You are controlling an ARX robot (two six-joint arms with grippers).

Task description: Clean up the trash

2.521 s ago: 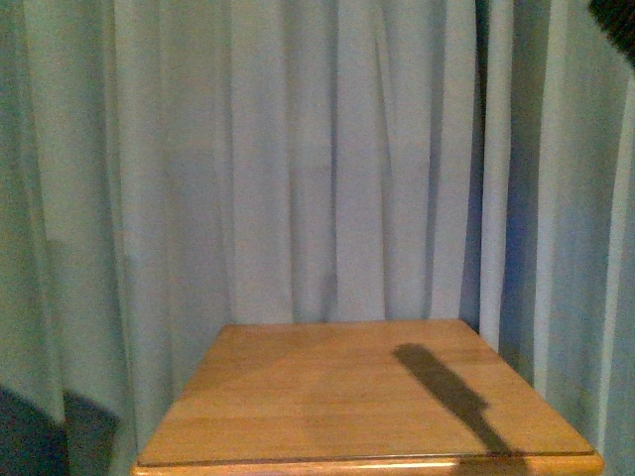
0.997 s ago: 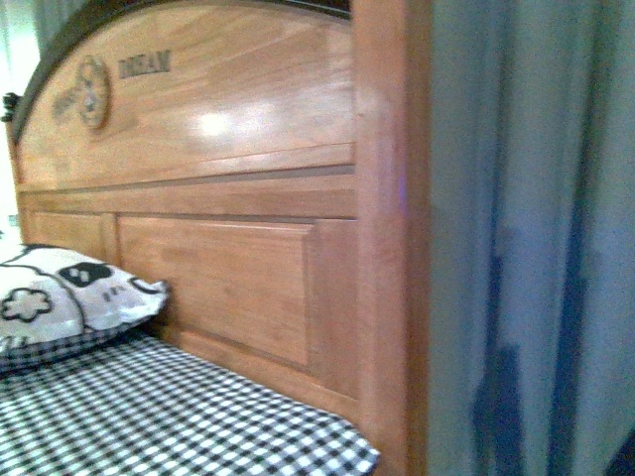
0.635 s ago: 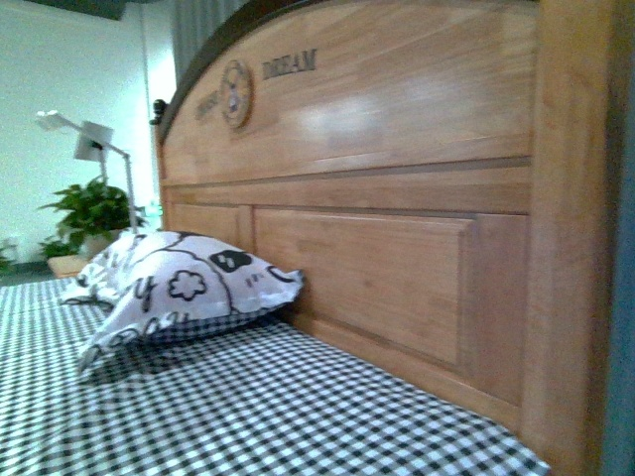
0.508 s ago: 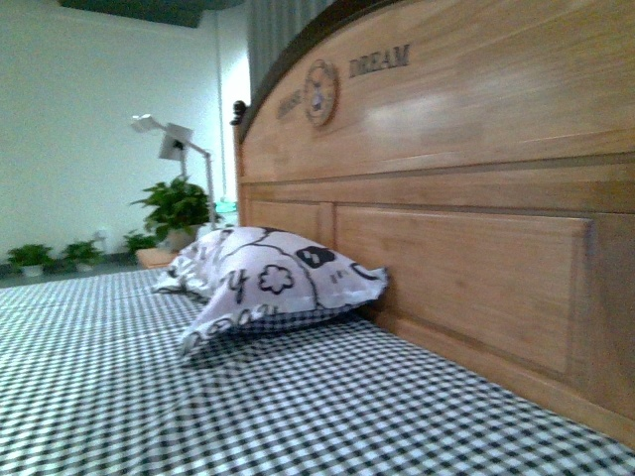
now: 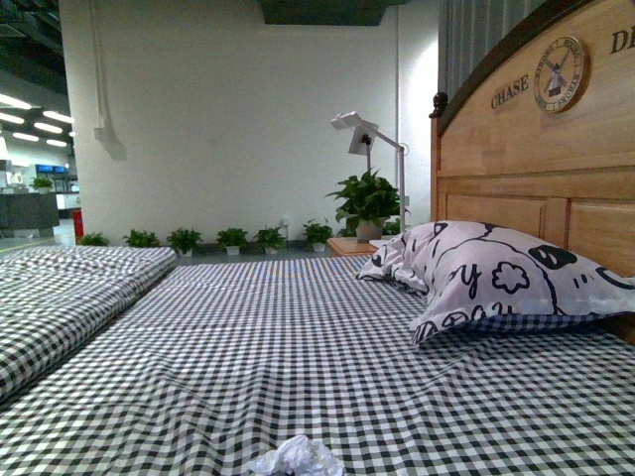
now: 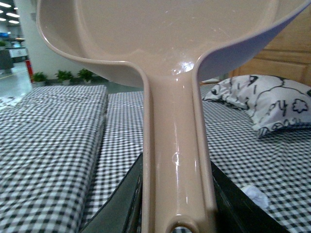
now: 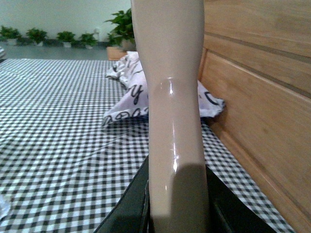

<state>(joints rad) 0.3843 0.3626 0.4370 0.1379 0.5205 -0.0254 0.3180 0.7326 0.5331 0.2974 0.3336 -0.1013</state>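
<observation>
Your trash (image 5: 295, 458), a crumpled wad with no clear long axis, lies on the checked bed sheet at the front view's near edge. Only your wrist views show the claws: left claw (image 6: 177, 213) clamps the dustpan (image 6: 175, 145), right claw (image 7: 177, 213) a pale handle (image 7: 170, 97).

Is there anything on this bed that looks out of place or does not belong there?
Yes. A small crumpled wad of white tissue lies on the checked sheet, close to the robot. It is the only loose litter in view. The pillow rests normally by the headboard.
</observation>
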